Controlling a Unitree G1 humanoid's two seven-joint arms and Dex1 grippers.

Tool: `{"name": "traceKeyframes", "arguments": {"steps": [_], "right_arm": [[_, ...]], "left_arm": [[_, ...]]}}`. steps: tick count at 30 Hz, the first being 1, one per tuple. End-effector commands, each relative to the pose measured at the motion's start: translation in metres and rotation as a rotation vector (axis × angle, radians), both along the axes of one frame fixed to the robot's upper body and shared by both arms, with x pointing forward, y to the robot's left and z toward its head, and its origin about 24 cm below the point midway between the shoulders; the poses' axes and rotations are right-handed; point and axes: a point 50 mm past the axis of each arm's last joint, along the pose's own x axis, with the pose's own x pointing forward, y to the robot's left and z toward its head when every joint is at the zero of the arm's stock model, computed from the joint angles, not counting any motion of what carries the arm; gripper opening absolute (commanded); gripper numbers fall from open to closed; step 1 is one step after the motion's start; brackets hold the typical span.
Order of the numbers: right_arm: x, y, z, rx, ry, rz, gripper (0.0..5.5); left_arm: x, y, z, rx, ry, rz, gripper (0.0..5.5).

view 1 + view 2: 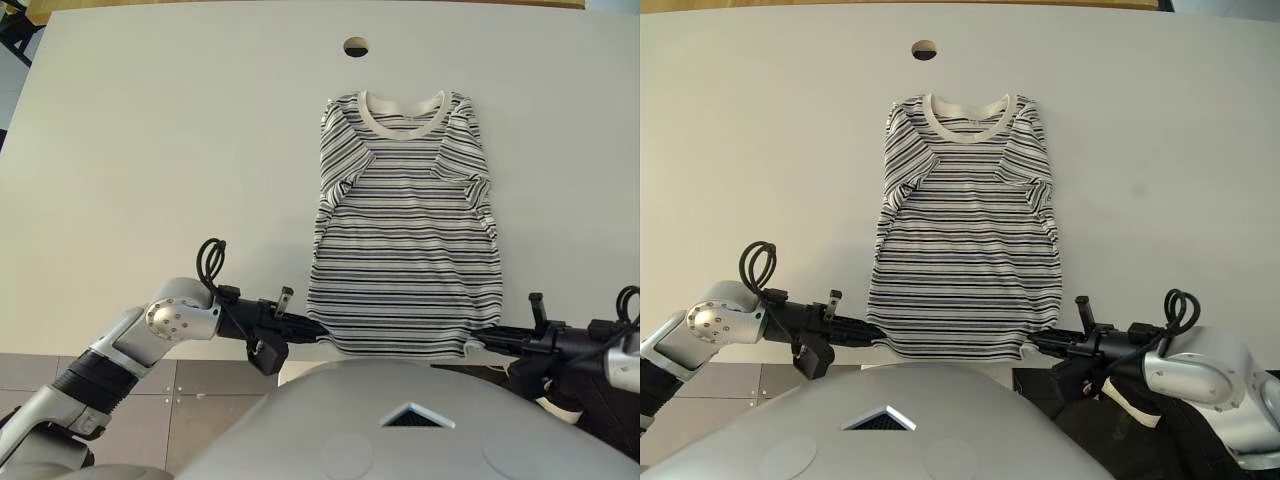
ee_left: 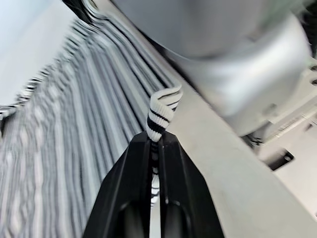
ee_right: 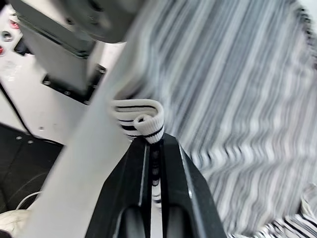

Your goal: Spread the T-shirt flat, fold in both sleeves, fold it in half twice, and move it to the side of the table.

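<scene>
Striped T-shirt (image 1: 405,230) flat on the pale tabletop (image 1: 150,180), collar (image 1: 403,112) away from the robot, hem at the near edge. Soft knit in thin black, grey and white bands; cream ribbed neckband, rounded. Both sleeves folded in over the chest, leaving a tall, nearly rectangular outline with slightly wavy sides. Pinched at the left hem corner by the left gripper (image 1: 318,328), black fingers pressed together on a small loop of striped fabric standing up between them. Same at the right hem corner: right gripper (image 1: 482,338) clamped on a curled bit of hem. Smooth matte tabletop, with a round dark hole (image 1: 355,46) beyond the collar. More bare surface on the robot's left of the shirt than on its right. Grey tiled floor (image 1: 190,400) below the near edge.
</scene>
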Motion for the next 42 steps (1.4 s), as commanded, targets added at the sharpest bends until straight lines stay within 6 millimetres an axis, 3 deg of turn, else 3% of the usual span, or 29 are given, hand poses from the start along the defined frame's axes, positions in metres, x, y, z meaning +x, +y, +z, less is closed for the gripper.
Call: {"name": "traceKeyframes", "arguments": {"steps": [1, 4, 8, 11, 15, 21, 25, 29, 33, 37, 40, 42], "right_arm": [[0.006, -0.013, -0.001, 0.118, 0.005, -0.183, 0.11], [0.010, -0.019, -0.005, 0.214, 0.013, -0.277, 0.11], [0.039, -0.024, -0.003, 0.470, -0.116, -0.435, 0.11], [0.085, -0.024, 0.001, 0.595, -0.317, -0.570, 0.11], [0.140, -0.020, -0.005, 0.633, -0.491, -0.738, 0.11], [0.198, -0.001, -0.020, 0.589, -0.634, -0.876, 0.11], [0.216, 0.008, -0.029, 0.539, -0.660, -0.897, 0.11], [0.231, 0.007, -0.039, 0.476, -0.667, -0.943, 0.11], [0.241, 0.003, -0.052, 0.402, -0.639, -1.009, 0.90], [0.254, 0.005, -0.056, 0.363, -0.609, -1.057, 1.50], [0.259, 0.005, -0.051, 0.363, -0.619, -1.063, 2.00], [0.257, 0.000, -0.048, 0.373, -0.648, -1.040, 2.04]], "left_arm": [[0.019, -0.003, 0.012, -0.142, 0.016, 0.128, 0.10], [0.029, -0.002, 0.014, -0.210, 0.027, 0.200, 0.10], [0.058, -0.004, 0.014, -0.321, -0.031, 0.364, 0.10], [0.102, -0.006, 0.014, -0.374, -0.107, 0.574, 0.10], [0.154, -0.006, 0.009, -0.340, -0.193, 0.814, 0.10], [0.198, -0.012, -0.001, -0.223, -0.310, 0.939, 0.10], [0.212, -0.020, -0.007, -0.150, -0.344, 0.954, 0.10], [0.211, -0.033, -0.026, -0.069, -0.324, 0.956, 0.10], [0.218, -0.038, -0.031, -0.029, -0.331, 1.045, 0.80], [0.232, -0.029, -0.023, -0.033, -0.347, 1.221, 1.33], [0.239, -0.009, -0.017, -0.028, -0.359, 1.366, 1.79], [0.238, 0.004, -0.018, -0.011, -0.370, 1.414, 2.04]]}}
